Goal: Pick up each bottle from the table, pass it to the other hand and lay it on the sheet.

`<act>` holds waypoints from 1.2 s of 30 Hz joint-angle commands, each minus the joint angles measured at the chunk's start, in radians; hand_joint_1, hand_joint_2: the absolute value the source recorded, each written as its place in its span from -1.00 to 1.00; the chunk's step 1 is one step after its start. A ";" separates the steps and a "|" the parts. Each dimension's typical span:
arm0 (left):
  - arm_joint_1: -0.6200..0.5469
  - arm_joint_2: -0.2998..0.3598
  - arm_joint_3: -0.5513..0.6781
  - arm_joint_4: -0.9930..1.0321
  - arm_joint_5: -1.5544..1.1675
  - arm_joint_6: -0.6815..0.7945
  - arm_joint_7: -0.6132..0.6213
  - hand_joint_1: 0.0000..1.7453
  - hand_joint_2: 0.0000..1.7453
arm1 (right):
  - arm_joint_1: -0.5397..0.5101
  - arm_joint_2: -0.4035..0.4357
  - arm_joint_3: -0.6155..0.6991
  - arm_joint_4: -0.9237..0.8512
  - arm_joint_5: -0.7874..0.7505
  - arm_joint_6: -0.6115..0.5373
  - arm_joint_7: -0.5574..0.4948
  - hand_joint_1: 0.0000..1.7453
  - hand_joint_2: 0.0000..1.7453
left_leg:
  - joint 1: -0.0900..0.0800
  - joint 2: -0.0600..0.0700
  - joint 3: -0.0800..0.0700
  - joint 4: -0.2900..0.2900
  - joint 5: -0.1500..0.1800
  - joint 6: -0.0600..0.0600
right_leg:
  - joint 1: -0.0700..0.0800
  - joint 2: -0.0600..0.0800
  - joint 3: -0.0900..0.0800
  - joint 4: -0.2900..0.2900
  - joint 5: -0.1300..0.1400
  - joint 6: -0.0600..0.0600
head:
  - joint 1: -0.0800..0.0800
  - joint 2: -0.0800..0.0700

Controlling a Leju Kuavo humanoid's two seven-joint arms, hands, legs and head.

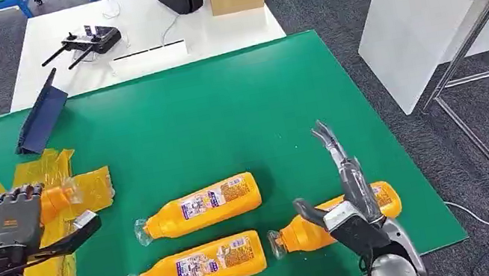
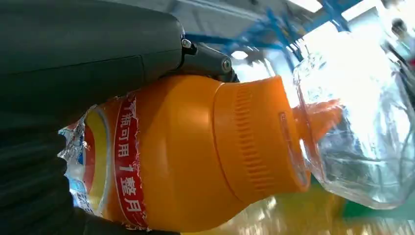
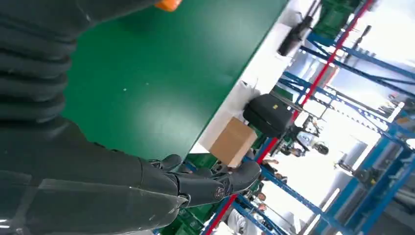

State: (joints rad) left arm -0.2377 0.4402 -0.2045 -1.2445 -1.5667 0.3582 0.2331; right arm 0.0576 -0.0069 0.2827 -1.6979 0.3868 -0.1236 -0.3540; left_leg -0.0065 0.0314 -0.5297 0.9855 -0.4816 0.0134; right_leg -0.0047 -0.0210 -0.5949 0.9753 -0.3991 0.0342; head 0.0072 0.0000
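The green table (image 1: pixel 220 104) carries three orange bottles near its front edge; the yellow sheet (image 1: pixel 73 176) covers its left side.

The left hand (image 1: pixel 11 218) grips a fourth bottle (image 2: pixel 195 152) over the sheet, fingers wrapped round the body just behind the neck, its clear cap pointing away from the wrist. The likeliest trouble is here: if the fingers let go while the bottle sits above the sheet rather than on it, the round body could roll off the crinkled plastic onto the green surface. A tilted release would make that worse.

The right hand (image 1: pixel 345 185) hovers above the nearest lying bottle (image 1: pixel 332 220), fingers spread and straight, holding nothing; whether it touches the bottle I cannot tell. Lowering off-centre could nudge it toward the table edge or against the neighbouring bottle (image 1: pixel 194 267). The third bottle (image 1: pixel 200 205) lies just behind.
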 commanded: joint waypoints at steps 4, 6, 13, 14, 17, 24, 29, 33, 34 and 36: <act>-0.077 -0.067 0.011 0.180 -0.004 -0.061 -0.019 1.00 1.00 | -0.009 -0.025 -0.015 0.043 0.014 0.014 0.019 -1.00 1.00 | 0.001 -0.004 0.002 -0.001 0.000 -0.001 | 0.001 -0.001 0.003 -0.002 -0.001 0.000 | 0.000 0.000; -0.100 -0.089 0.016 0.236 -0.004 -0.122 -0.028 1.00 1.00 | -0.011 -0.018 -0.017 0.047 0.015 0.020 0.024 -1.00 1.00 | 0.001 -0.005 0.002 -0.001 0.000 -0.001 | 0.001 -0.002 0.004 -0.002 -0.001 0.000 | 0.000 0.000; -0.109 -0.192 0.105 0.253 0.055 -0.068 -0.033 -1.00 1.00 | -0.013 -0.043 0.015 0.071 0.195 -0.009 0.081 -1.00 1.00 | 0.001 -0.005 0.001 -0.001 0.000 0.000 | 0.001 -0.002 0.003 -0.002 0.000 0.000 | 0.000 0.000; -0.106 -0.204 0.126 0.234 0.070 -0.049 -0.037 -1.00 1.00 | -0.012 -0.058 0.030 0.072 0.250 -0.015 0.098 -1.00 1.00 | 0.003 -0.009 0.004 -0.001 -0.001 -0.001 | 0.002 -0.003 0.007 -0.003 -0.001 0.000 | 0.000 0.000; -0.098 -0.231 0.172 0.176 0.100 -0.008 -0.048 -1.00 1.00 | -0.009 -0.125 0.071 0.079 0.371 -0.011 0.135 -1.00 1.00 | 0.001 -0.004 0.001 0.000 0.000 0.000 | 0.001 -0.002 0.003 -0.002 0.000 0.000 | 0.000 0.000; -0.105 -0.263 0.208 0.145 0.210 0.003 -0.106 -1.00 1.00 | -0.002 -0.184 0.090 0.079 0.448 -0.003 0.164 -1.00 1.00 | 0.001 -0.004 0.000 0.000 0.000 0.000 | 0.001 -0.001 0.002 -0.002 0.000 0.000 | 0.000 0.000; -0.052 -0.338 0.266 -0.114 0.633 0.042 -0.344 -1.00 -1.00 | 0.054 -0.321 0.087 0.046 0.498 0.013 0.181 -1.00 1.00 | 0.003 -0.010 0.002 0.002 -0.002 -0.001 | 0.002 -0.004 0.006 -0.002 -0.002 0.000 | -0.001 0.000; 0.033 -0.439 0.282 -0.529 1.094 0.156 -0.665 -1.00 -1.00 | 0.181 -0.491 0.073 -0.030 0.498 -0.003 0.214 -1.00 1.00 | 0.002 -0.009 -0.001 0.003 -0.002 0.001 | 0.001 -0.005 0.003 -0.001 -0.002 0.001 | -0.001 0.000; 0.065 -0.446 0.262 -0.644 1.132 0.190 -0.684 -1.00 -1.00 | 0.221 -0.519 0.063 -0.055 0.489 -0.021 0.223 -1.00 1.00 | 0.001 -0.009 -0.003 0.003 -0.002 0.001 | 0.001 -0.006 0.001 -0.001 -0.002 0.002 | -0.001 0.000; 0.100 -0.447 0.216 -0.848 1.184 0.338 -0.828 -1.00 -1.00 | 0.258 -0.556 0.053 -0.079 0.479 -0.043 0.259 -1.00 1.00 | 0.001 -0.009 -0.004 0.005 -0.004 0.001 | 0.001 -0.005 0.000 0.000 -0.003 0.002 | -0.001 0.000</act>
State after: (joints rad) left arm -0.2501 0.1361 0.0228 -1.4057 -0.6244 0.4644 -0.3138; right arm 0.1487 -0.3187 0.3433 -1.6826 0.8915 -0.1186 -0.1553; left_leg -0.0078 0.0302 -0.5310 0.9859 -0.4828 0.0149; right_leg -0.0062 -0.0218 -0.5950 0.9737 -0.3989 0.0349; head 0.0065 0.0000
